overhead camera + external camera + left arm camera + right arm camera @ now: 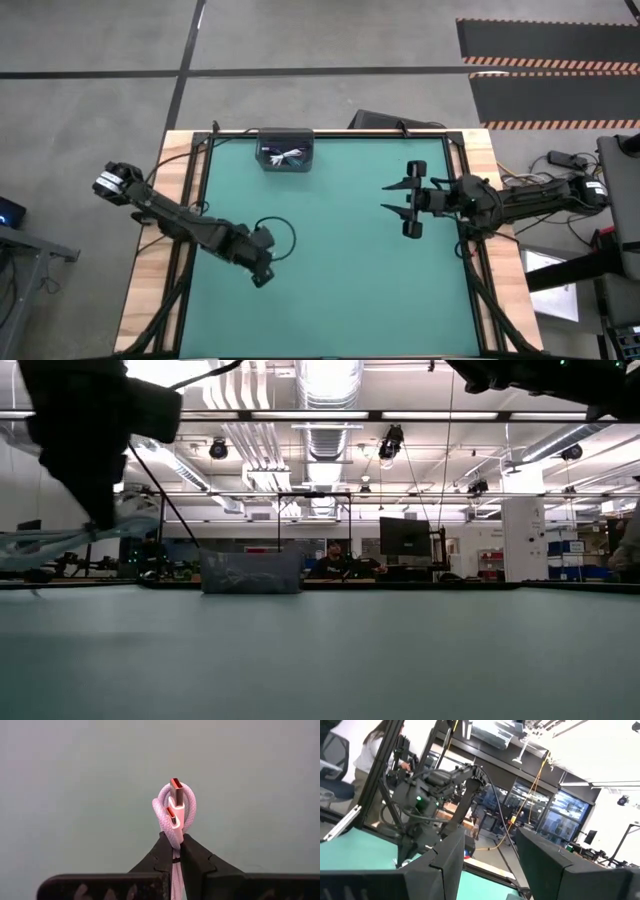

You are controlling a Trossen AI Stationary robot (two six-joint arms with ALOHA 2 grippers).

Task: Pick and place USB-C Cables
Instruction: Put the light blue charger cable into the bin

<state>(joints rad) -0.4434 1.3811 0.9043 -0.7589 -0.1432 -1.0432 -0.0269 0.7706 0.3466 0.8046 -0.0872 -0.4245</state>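
Note:
My left gripper (262, 277) is over the table's left half, pointing down, shut on a pale, whitish cable bundle (175, 812). The bundle's loop and two plugs, one with an orange insert, stick out past the fingertips (173, 841). In the low view this arm (90, 450) hangs above the table top. More cables (287, 154) lie in a small dark bin (286, 135) at the far edge. My right gripper (396, 198) is open over the table's right half, level, pointing toward the left arm and holding nothing. My left gripper pinches the pale cable bundle between its two fingers (161, 852), across the strands just below the loop (172, 836). The fingers come from above. The looped end with both plugs (176, 795) juts out beyond the tips, and more cable runs back between the fingers (175, 880). The bundle is off the table.
A green mat (340, 280) covers the table inside a wooden border (145, 290). The bin (250, 572) stands at the far middle. A black arm wire loops beside the left gripper (283, 236). A person (367, 750) is in the room beyond the table.

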